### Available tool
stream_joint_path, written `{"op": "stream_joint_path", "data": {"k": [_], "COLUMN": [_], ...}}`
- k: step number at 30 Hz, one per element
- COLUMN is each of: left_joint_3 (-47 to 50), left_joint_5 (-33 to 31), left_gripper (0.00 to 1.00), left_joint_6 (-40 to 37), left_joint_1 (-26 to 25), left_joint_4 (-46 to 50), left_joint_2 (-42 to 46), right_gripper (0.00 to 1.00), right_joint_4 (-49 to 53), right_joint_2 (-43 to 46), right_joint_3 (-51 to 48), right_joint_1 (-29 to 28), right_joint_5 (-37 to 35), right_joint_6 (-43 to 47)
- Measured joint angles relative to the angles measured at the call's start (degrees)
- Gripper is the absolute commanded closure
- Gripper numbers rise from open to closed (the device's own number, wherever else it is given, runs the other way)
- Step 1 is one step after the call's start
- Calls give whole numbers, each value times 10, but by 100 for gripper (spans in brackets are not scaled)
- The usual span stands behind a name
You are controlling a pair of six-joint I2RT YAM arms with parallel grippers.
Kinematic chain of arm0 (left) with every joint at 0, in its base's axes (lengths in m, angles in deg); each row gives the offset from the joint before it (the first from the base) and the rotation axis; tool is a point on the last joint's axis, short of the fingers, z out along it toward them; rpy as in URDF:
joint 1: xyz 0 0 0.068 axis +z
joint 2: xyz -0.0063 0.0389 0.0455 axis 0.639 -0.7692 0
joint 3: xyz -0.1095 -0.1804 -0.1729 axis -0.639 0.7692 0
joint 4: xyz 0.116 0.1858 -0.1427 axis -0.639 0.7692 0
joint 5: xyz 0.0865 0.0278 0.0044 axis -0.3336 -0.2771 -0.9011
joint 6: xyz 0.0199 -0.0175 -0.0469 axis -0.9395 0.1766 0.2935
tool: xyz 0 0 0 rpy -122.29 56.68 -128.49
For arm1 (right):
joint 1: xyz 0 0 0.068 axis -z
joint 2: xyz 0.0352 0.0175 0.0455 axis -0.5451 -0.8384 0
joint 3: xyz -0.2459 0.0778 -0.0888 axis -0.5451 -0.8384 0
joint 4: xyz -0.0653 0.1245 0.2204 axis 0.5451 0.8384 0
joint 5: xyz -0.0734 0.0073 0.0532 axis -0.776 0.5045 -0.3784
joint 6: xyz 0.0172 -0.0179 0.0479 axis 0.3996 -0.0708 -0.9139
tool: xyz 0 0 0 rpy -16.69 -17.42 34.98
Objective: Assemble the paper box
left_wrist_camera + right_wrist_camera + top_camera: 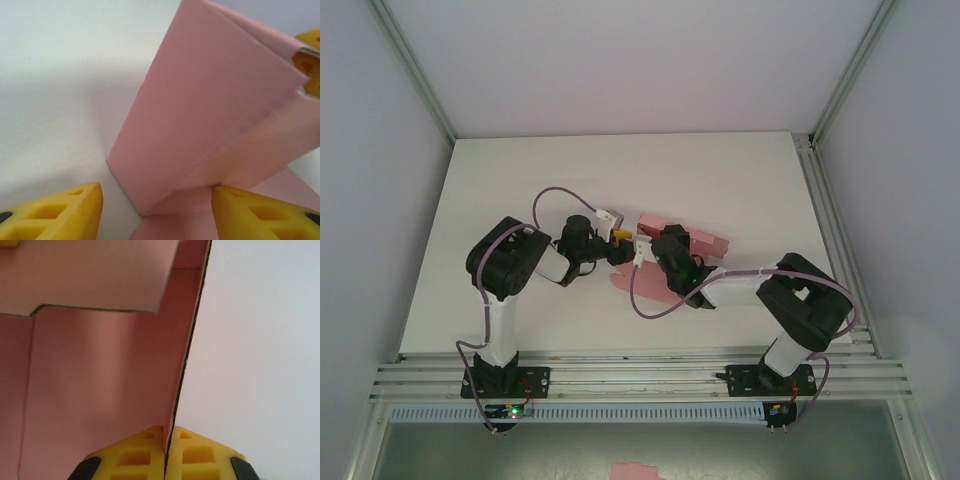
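Note:
The pink paper box (705, 243) lies mid-table, partly folded, with one wall raised. In the left wrist view the box (215, 115) stands as a tall folded panel with a crease near its base. My left gripper (155, 200) is open; its yellow fingers (65, 210) straddle the box's lower corner, and the right-hand one touches the card. From above, the left gripper (620, 238) meets the box from the left. My right gripper (167, 440) is shut on the thin edge of the box wall (100, 380). From above, the right gripper (642, 252) sits at the box's left end.
A small pink paper scrap (635, 470) lies below the table's near rail. Aluminium frame posts (415, 70) run along the table's sides. The white table (620, 170) stretches behind both arms. A purple cable (555, 195) loops over the left arm.

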Motion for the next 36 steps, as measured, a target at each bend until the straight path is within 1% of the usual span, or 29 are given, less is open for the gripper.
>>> {"op": "stream_joint_path", "data": {"k": [4, 8, 13, 18, 21, 25, 26, 28, 29, 30, 31, 33, 36], "left_joint_3": [-10, -17, -47, -71, -84, -99, -108, -120, -125, -129, -131, -131, -119], "left_joint_5": [-1, 2, 26, 60, 61, 57, 53, 41, 29, 12, -8, -56, -120], "left_gripper": [36, 35, 39, 42, 43, 54, 58, 71, 81, 85, 87, 96, 100], "left_joint_6": [1, 0, 0, 2, 2, 4, 5, 7, 8, 5, 0, -9, -16], "left_joint_1": [0, -2, -6, -11, -13, -16, -16, -18, -22, -26, -32, -47, -72], "left_joint_4": [-10, -8, 35, 43, 59, 70, 77, 90, 97, 100, 101, 96, 70], "left_joint_2": [-11, -14, -15, -18, -20, -26, -30, -35, -35, -35, -35, -35, -36], "right_gripper": [100, 100, 100, 100, 100, 100, 100, 100, 100, 100, 100, 100, 100], "right_joint_4": [12, 46, 96, 153, 167, 179, 183, 188, 192, 196, 200, 213, 238], "right_joint_2": [3, 17, 32, 33, 33, 36, 37, 39, 41, 42, 44, 51, 58], "right_joint_3": [5, 10, 19, 45, 49, 51, 51, 51, 51, 51, 52, 52, 58], "right_joint_1": [0, 7, 9, 14, 16, 16, 16, 16, 16, 16, 16, 16, 16], "right_joint_5": [2, 13, 21, 27, 26, 25, 24, 24, 24, 24, 24, 24, 24], "right_joint_6": [-19, -35, -55, -75, -85, -94, -98, -102, -106, -110, -115, -125, -139]}}
